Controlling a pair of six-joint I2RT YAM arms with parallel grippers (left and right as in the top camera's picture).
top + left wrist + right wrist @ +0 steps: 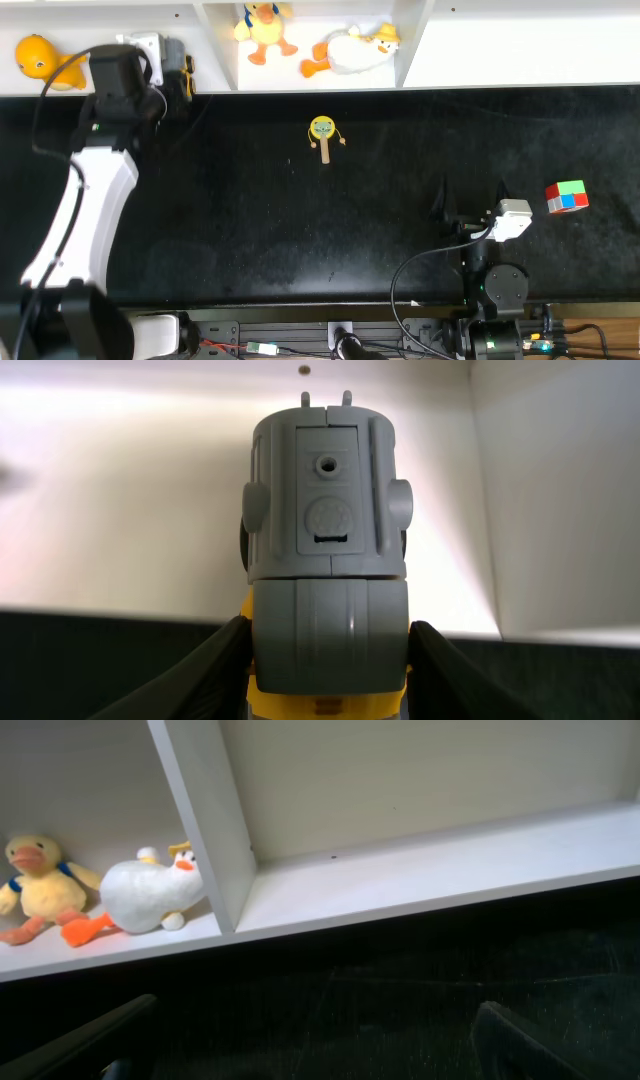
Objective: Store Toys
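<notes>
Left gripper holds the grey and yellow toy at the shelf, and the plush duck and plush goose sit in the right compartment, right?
Not quite: the plush duck and plush goose sit in the middle compartment, as the top view shows. The left gripper does hold the grey and yellow toy at the shelf.

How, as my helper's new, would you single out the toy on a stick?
On the black table, just before the middle compartment of the white shelf, lies the stick toy. Unlike the plush ducks behind it, it has a round yellow head on a wooden handle.
</notes>
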